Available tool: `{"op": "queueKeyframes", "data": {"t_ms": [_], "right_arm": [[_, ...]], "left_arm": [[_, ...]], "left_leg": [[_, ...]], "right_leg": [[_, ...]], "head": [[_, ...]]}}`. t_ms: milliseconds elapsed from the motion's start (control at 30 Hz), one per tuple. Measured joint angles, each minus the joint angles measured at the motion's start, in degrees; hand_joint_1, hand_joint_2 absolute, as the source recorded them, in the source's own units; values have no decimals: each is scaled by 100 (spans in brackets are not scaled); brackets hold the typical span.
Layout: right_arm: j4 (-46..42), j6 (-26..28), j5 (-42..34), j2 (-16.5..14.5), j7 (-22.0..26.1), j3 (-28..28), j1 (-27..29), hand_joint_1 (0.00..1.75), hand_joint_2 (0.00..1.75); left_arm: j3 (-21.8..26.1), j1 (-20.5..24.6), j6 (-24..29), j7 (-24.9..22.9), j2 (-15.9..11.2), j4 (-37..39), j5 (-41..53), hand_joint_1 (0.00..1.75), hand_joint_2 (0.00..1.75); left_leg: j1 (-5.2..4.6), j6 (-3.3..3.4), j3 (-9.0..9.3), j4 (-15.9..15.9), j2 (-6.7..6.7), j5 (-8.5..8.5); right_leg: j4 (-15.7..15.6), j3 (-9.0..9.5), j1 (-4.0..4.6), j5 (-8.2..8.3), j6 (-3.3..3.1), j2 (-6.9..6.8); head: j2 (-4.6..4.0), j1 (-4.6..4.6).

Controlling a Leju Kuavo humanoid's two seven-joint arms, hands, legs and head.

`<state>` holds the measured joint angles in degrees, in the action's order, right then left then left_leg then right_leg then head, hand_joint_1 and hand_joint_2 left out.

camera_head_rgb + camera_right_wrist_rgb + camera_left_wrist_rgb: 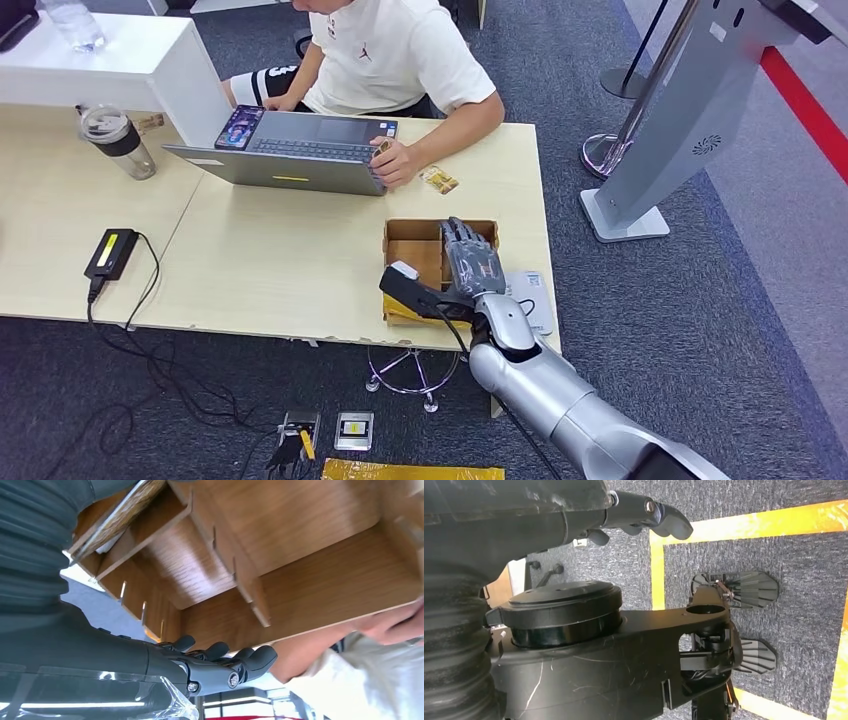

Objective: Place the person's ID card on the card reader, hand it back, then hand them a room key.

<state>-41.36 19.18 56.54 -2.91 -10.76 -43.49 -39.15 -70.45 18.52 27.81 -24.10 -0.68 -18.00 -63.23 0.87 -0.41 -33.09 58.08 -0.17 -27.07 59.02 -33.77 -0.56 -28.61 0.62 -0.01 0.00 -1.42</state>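
Right hand (472,262) is hovering empty, fingers extended, over the wooden box (412,243) at frame centre, likely fetching a room key; next, grasp one.

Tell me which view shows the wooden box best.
The head view: the whole wooden box sits on the table under the right hand. The right wrist view shows just its inner dividers close up; the left wrist view faces the floor.

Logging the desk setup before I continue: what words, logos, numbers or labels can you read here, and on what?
No text reads clearly.
Shirt: a small chest logo, no words legible.
Dark sleeve: white digits, too blurred.
Laptop: a yellow sticker on its front edge, unreadable.
Black device: a yellow label, too small.
Floor box: a yellow label, too small.
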Motion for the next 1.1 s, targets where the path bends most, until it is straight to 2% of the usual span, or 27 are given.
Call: {"op": "queueKeyframes", "data": {"t_ms": [233,633,800,1100], "right_arm": [[336,98,59,-2,75,183,-70,0,175],[463,-51,145,-15,15,373,-145,0,175],[464,-152,12,-15,117,469,-187,0,175],[273,-273,-339,-4,229,712,-214,0,175]], "left_arm": [[-4,-19,38,43,-15,20,21,0,175],[-4,-89,48,63,-26,39,-51,0,175],[-4,-97,149,102,-28,48,38,0,175],[-4,-150,1,193,-43,61,-21,0,175]], "left_leg": [[0,0,0,0,-1,0],[0,0,1,0,-1,0],[0,0,1,0,-1,1],[0,0,1,0,-1,0]], "right_leg": [[0,1,0,0,0,-1],[0,3,0,0,0,-1],[0,3,0,0,0,-1],[0,2,0,0,0,0]], "head": [[0,1],[0,0],[0,0],[0,0]]}}
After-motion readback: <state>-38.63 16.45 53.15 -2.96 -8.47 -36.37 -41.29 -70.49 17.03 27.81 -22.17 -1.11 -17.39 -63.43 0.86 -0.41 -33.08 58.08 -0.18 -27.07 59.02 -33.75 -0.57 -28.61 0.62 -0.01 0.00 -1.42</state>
